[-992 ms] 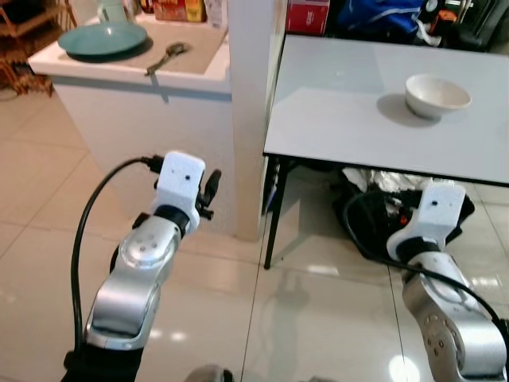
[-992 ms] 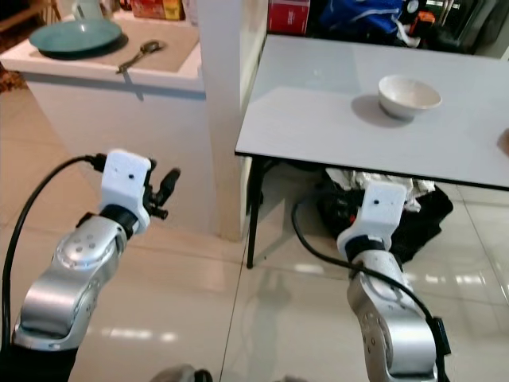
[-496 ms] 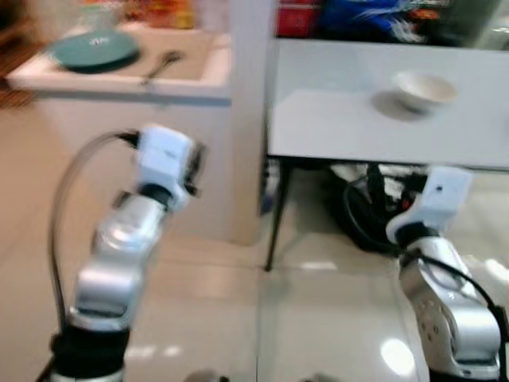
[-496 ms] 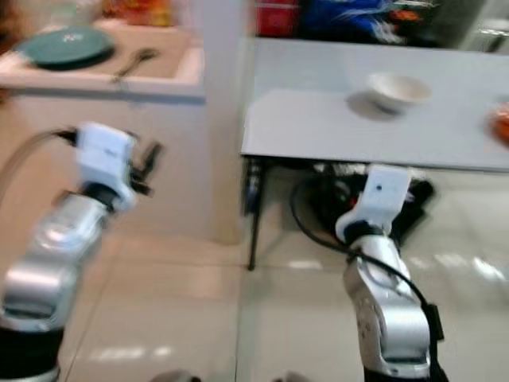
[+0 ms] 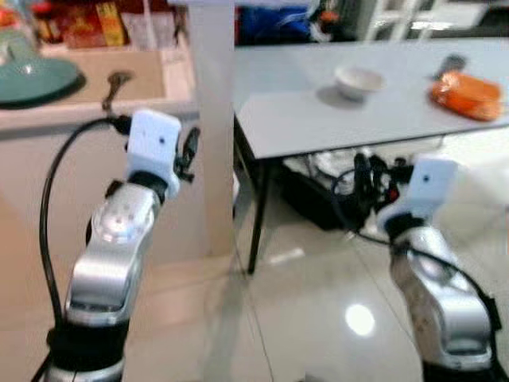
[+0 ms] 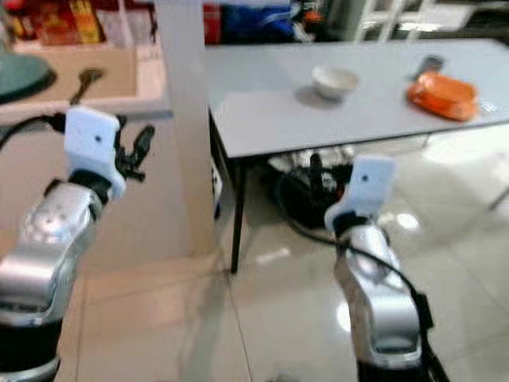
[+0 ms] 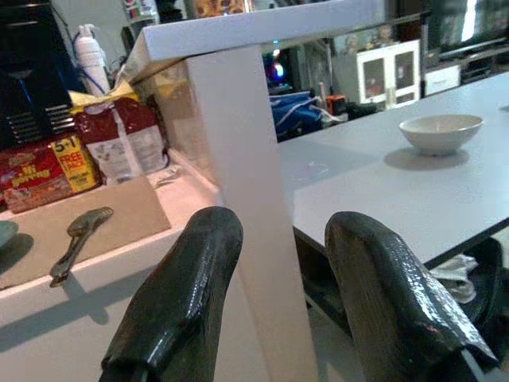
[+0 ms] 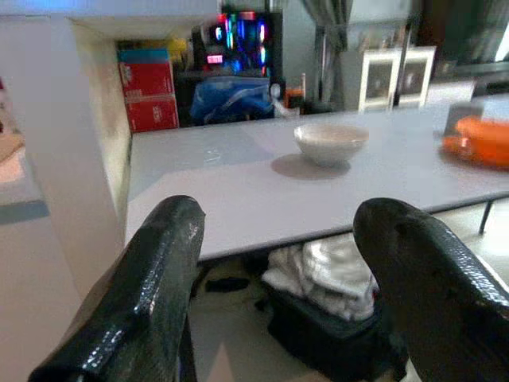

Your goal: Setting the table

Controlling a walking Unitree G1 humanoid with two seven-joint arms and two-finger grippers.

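Bowl [image 5: 359,80] sits on the grey table [image 5: 334,123], well beyond both empty grippers: left gripper [image 7: 278,302] and right gripper [image 8: 278,294], fingers spread apart.

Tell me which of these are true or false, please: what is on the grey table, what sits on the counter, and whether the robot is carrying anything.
1. A white bowl stands on the grey table. True.
2. The left gripper holds a spoon. False: its fingers are open and empty; the spoon lies on the counter.
3. A green plate sits on the counter near the spoon. True.
4. The right gripper is shut on the bowl. False: it is open, short of the table.
5. An orange item lies on the table. True.
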